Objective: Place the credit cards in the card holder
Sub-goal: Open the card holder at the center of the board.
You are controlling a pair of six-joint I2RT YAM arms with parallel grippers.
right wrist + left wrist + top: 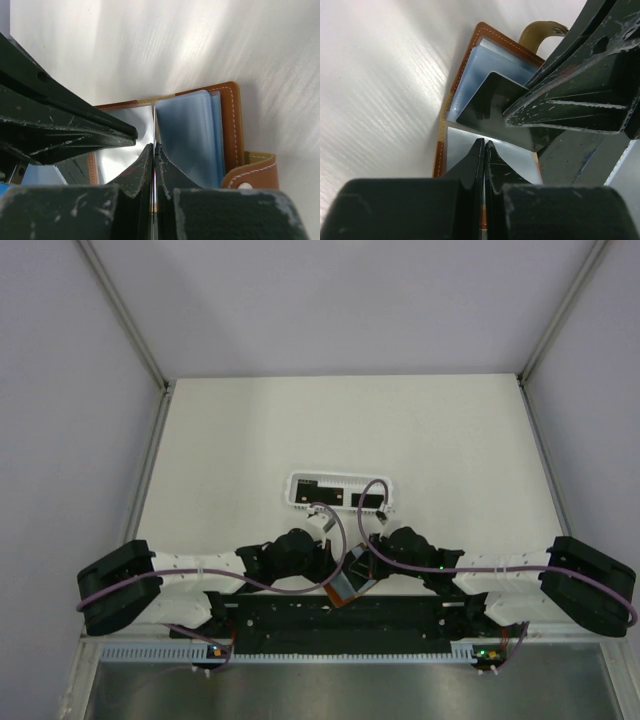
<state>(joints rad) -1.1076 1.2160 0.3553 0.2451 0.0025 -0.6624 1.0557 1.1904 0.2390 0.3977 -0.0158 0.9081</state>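
The card holder [348, 590] lies open near the arm bases, brown leather [465, 65] with bluish pockets [190, 135] and a clasp tab [255, 172]. My right gripper [154, 146] is shut on a black credit card [487, 102], which shows only as a thin edge [155, 125] in its own view. The card's corner sits over the pockets. My left gripper [485, 142] is shut, its tips resting on the other clear pocket page [460, 145]; nothing clearly held. Both grippers, left [332, 572] and right [368, 568], meet over the holder. More black credit cards [365, 500] lie in the white basket.
A white slotted basket [300, 480] stands just beyond the grippers at mid-table. Purple cables loop over both wrists. Metal frame posts rise at the table's back corners, and a black rail runs along the near edge.
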